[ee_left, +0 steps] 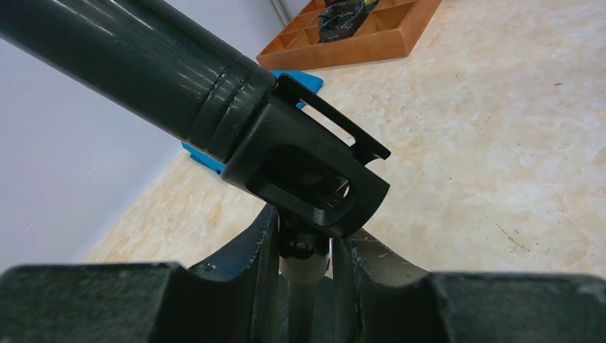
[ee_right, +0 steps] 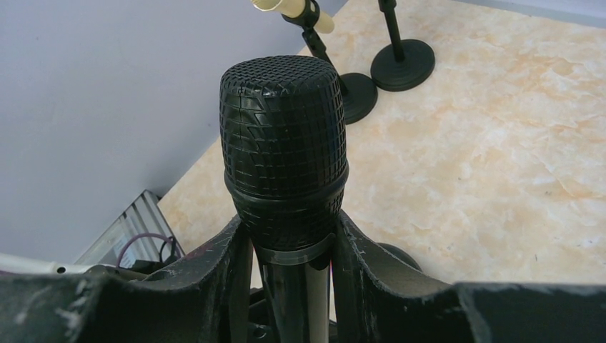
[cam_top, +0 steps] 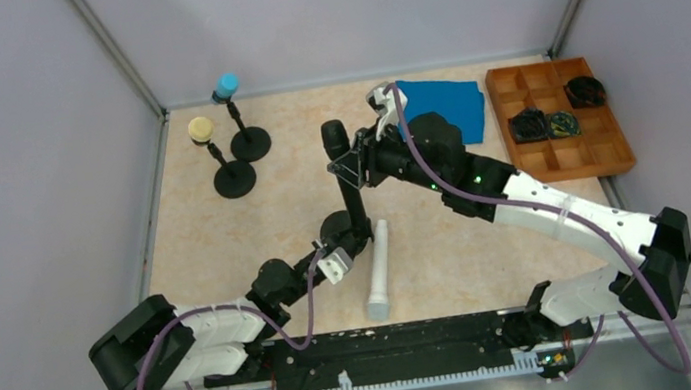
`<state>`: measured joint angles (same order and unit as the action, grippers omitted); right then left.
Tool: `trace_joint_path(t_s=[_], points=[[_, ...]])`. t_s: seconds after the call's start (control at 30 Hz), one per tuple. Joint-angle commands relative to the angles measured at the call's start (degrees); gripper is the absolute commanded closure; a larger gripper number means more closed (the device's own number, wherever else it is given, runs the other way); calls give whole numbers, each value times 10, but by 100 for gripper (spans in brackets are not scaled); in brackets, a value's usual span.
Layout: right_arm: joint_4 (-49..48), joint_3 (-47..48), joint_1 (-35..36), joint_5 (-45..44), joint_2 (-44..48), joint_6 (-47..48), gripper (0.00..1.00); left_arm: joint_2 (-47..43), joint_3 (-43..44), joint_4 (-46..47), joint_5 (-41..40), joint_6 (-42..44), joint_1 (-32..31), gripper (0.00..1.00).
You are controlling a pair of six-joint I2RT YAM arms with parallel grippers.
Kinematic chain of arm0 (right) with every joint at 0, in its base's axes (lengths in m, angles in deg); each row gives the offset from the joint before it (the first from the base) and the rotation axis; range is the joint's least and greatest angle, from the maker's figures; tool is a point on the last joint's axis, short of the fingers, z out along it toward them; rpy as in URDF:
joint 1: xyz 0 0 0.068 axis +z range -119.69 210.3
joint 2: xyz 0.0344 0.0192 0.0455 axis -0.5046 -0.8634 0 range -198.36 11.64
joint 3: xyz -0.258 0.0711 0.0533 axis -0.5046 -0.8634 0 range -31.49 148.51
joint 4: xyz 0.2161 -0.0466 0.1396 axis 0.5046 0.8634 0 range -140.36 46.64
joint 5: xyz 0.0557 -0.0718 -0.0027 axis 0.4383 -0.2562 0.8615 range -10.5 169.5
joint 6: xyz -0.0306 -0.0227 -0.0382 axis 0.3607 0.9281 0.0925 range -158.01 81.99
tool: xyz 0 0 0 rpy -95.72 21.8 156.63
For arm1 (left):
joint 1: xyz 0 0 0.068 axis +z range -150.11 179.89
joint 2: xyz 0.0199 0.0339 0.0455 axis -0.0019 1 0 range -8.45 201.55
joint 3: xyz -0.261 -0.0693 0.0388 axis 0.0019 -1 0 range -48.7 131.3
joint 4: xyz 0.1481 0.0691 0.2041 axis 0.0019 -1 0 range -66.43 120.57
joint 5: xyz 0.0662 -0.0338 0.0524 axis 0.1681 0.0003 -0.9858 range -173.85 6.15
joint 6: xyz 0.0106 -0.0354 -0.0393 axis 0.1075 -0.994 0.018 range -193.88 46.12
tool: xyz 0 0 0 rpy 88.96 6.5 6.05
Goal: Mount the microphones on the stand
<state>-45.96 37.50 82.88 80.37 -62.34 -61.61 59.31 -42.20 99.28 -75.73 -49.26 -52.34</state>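
The black microphone (cam_top: 337, 142) leans at a strong slant over a black stand, whose base (cam_top: 336, 227) is at mid-table. My right gripper (cam_top: 352, 167) is shut on the microphone just below its mesh head (ee_right: 284, 153). In the left wrist view the microphone's lower end sits in the stand's clip (ee_left: 314, 179). My left gripper (cam_top: 348, 242) is shut on the stand's post (ee_left: 306, 268) right under the clip. The white microphone (cam_top: 378, 269) lies on the table beside the base. The light blue microphone (cam_top: 226, 85) and the cream microphone (cam_top: 201, 128) sit on their own stands at the back left.
An orange compartment tray (cam_top: 609, 155) with black items stands at the back right. A blue cloth (cam_top: 446, 106) lies beside it, behind my right arm. The two filled stands' round bases (cam_top: 235, 179) sit near the left wall.
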Motion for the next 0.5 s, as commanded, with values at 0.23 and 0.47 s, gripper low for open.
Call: trace_joint_path(t_s=[0.23,0.47], points=[[159,-89,24,88,-27,-23,100,26,-7,-66,-75,-63,12,100],[145,-131,24,76,-7,-34,100,24,-11,-65,-76,-67,12,100]])
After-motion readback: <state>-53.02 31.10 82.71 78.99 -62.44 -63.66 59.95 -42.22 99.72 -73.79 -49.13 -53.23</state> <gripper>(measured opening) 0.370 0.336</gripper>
